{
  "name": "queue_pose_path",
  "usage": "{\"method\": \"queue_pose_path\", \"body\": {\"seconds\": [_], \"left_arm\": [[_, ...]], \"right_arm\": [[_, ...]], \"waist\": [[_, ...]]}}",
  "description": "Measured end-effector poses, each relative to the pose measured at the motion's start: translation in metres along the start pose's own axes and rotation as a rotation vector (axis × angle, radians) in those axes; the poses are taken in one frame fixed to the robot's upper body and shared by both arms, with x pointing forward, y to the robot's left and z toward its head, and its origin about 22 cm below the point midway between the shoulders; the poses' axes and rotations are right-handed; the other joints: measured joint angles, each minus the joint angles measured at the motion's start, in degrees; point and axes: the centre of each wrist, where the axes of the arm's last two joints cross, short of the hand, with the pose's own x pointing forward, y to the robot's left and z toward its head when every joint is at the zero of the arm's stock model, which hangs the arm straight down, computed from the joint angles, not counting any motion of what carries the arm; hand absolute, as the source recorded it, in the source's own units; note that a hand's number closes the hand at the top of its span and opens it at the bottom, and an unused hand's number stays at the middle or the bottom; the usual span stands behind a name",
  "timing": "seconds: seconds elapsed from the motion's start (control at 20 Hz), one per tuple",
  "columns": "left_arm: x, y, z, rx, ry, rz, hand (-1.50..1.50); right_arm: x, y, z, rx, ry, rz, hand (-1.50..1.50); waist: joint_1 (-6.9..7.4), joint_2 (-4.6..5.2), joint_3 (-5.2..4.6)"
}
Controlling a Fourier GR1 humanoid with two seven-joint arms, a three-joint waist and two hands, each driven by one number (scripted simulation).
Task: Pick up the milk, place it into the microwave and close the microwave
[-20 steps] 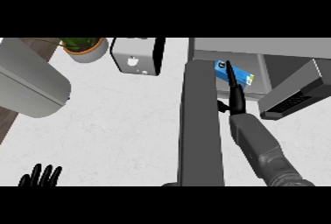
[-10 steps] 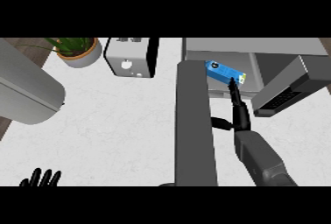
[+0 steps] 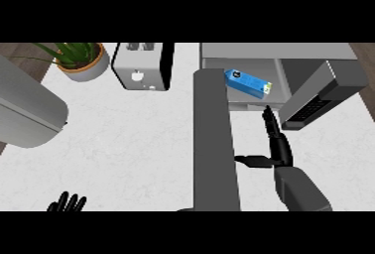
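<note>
Withdrawn right hand (image 3: 275, 141) now lies below milk (image 3: 247, 83).

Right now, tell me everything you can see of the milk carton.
The milk carton is a blue box with a white and greenish end and a small dark mark near its upper left end. It lies on its side, slanting from upper left to lower right, inside the open microwave. No hand touches it; the right hand is below it, fingers straight.
</note>
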Motion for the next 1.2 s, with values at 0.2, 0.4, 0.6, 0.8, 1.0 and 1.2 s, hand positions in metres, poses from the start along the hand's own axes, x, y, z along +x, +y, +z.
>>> {"method": "queue_pose_path", "body": {"seconds": [0.2,0.4,0.6,0.8,1.0,1.2], "left_arm": [[-0.007,-0.003,-0.014,-0.017,0.009,0.014,-1.5],[-0.01,-0.009,-0.019,-0.097,0.039,0.035,-1.5],[-0.025,-0.022,-0.029,-0.199,0.091,0.021,1.5],[-0.036,-0.036,-0.046,-0.284,0.106,-0.03,1.5],[-0.046,-0.051,-0.068,-0.348,0.114,-0.068,1.5],[-0.057,-0.067,-0.084,-0.355,0.118,-0.086,1.5]], "right_arm": [[-0.006,-0.02,0.019,-0.023,0.006,0.009,-1.5],[-0.01,-0.047,0.039,-0.052,0.01,0.018,1.5],[-0.007,-0.074,0.052,-0.079,-0.002,0.03,-1.5],[-0.006,-0.098,0.074,-0.118,0.013,0.029,-1.5],[0.001,-0.131,0.093,-0.17,0.021,0.019,-1.5],[0.009,-0.157,0.113,-0.214,0.027,0.017,-1.5]], "waist": [[-0.53,-0.14,-0.04],[-0.85,-0.22,-0.06],[-1.33,-0.32,-0.09],[-1.44,-0.32,-0.09],[-1.42,-0.27,-0.09],[-1.26,-0.24,-0.09]]}}
